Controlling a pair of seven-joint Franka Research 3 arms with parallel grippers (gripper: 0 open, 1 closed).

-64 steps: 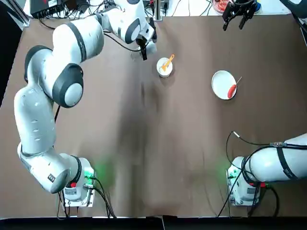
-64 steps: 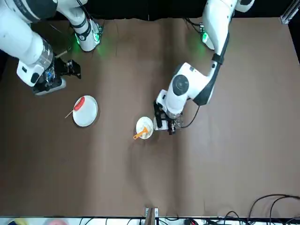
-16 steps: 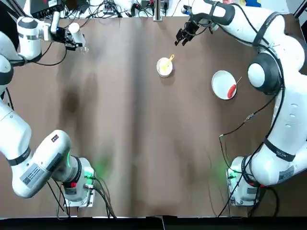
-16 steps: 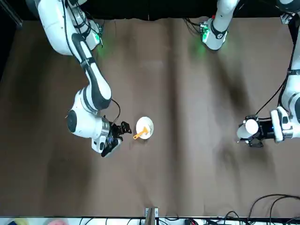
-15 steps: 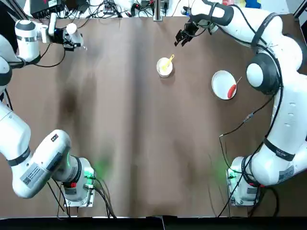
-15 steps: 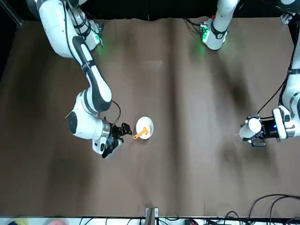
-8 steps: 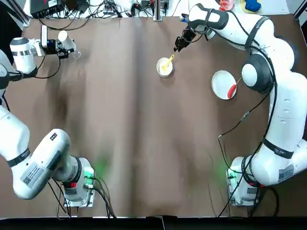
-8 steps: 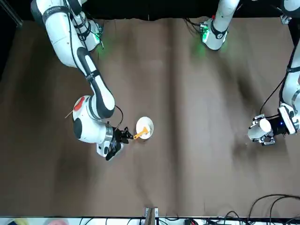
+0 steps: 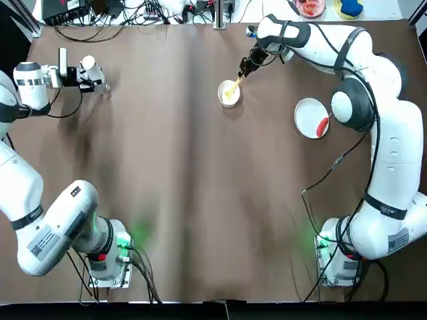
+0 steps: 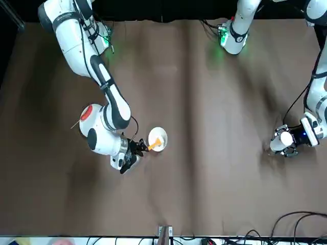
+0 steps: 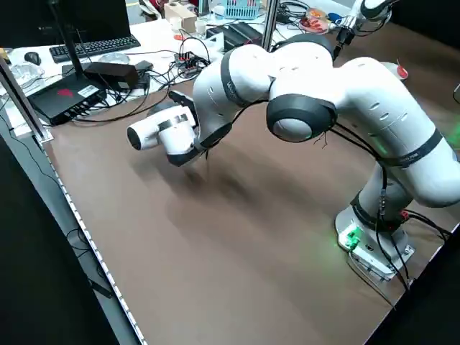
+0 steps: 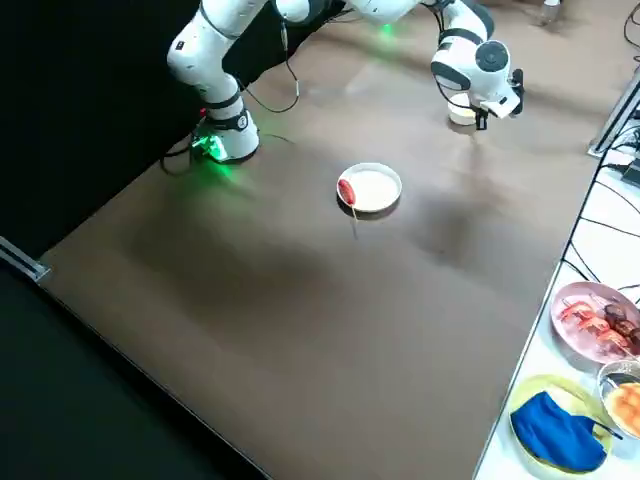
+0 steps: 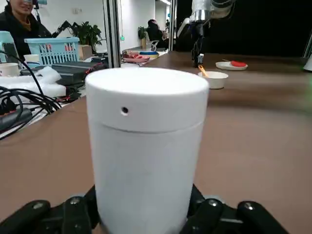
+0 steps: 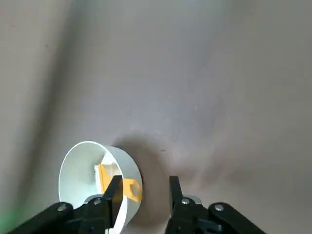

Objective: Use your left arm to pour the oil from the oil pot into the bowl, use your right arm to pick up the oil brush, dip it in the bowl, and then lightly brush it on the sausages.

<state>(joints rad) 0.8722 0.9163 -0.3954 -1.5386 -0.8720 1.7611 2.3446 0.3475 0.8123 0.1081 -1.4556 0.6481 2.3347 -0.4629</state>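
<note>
On the right of the desk (image 9: 167, 200), we have the sausage (image 9: 322, 127) on its plate (image 9: 306, 117). Farther off, near the middle, the oil brush (image 9: 235, 85) rests in the bowl (image 9: 223, 101). At far left, our left hand (image 9: 93, 80) grips the oil pot (image 9: 89, 63); just beyond the bowl, our right hand (image 9: 245, 68) is open over the brush's handle.

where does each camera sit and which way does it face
Top: overhead, looking down; both arms.
Front: overhead, looking down; both arms.
Left side, right side: raised, looking diagonally down; arms.
Left wrist: along its fingers at the oil pot; right arm beyond.
Right wrist: past its fingers at bowl and brush.
Top and front share bowl and brush.
</note>
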